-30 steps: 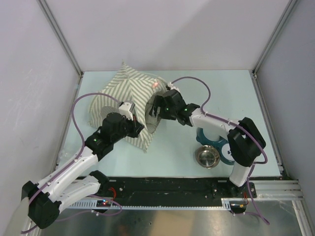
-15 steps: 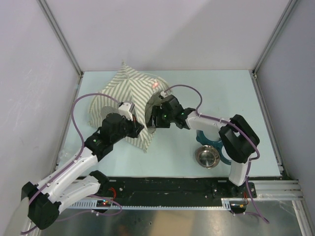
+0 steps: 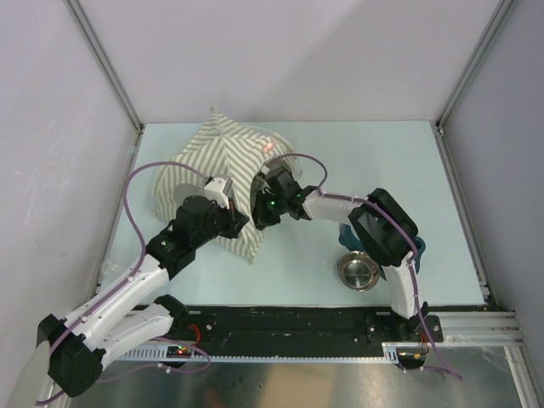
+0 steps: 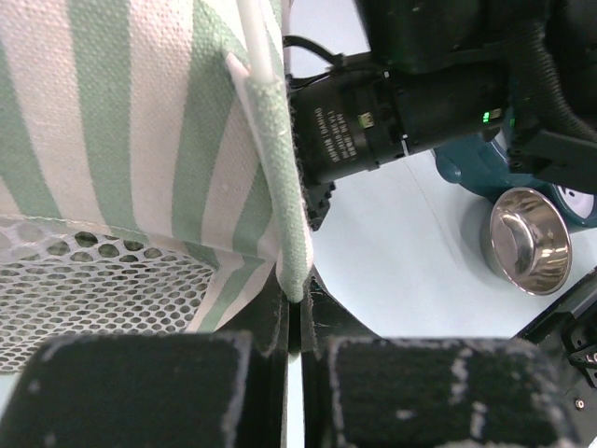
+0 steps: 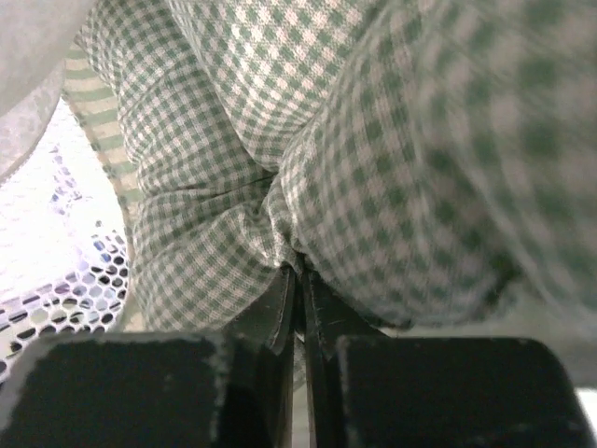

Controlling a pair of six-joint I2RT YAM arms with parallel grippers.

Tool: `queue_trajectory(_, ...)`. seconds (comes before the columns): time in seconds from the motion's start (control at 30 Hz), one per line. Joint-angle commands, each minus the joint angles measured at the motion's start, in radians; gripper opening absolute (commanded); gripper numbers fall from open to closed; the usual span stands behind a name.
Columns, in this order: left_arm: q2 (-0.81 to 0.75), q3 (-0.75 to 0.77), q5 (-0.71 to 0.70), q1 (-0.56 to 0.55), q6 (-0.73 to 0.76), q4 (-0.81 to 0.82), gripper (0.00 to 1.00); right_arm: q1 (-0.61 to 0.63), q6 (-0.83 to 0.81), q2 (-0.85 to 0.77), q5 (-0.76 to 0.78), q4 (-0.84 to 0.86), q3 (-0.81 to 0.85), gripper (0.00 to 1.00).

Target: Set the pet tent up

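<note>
The pet tent (image 3: 212, 157), striped olive-grey and white, lies at the table's back left with its opening facing right. My left gripper (image 3: 236, 221) is shut on the green-trimmed edge of that opening (image 4: 280, 187), with the grey mesh window (image 4: 93, 289) just to its left. My right gripper (image 3: 262, 212) reaches into the opening. In the right wrist view its jaws (image 5: 298, 275) are pinched shut on a fold of green-and-white checked cushion fabric (image 5: 280, 140). The tent's inside is hidden in the top view.
A steel bowl (image 3: 359, 271) stands at the front right, and a teal object (image 3: 357, 242) lies half under the right arm. Enclosure walls ring the table, and a black rail (image 3: 297, 327) runs along the near edge.
My right gripper has moved left into the tent's opening and closed from wide open onto the checked fabric. The left gripper has kept its hold and place.
</note>
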Motion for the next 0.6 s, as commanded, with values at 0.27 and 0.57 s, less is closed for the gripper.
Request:
queue_trajectory(0.27,-0.016,-0.05,0.094,-0.002,-0.014,-0.006,0.0,0.062,0.173,0.061,-0.163,0.091,0.124,0.0)
queue_trajectory(0.57,-0.04,-0.053,0.075,0.001,-0.01,-0.005,0.0,0.02,0.093,-0.117,0.011,-0.059,0.023,0.42)
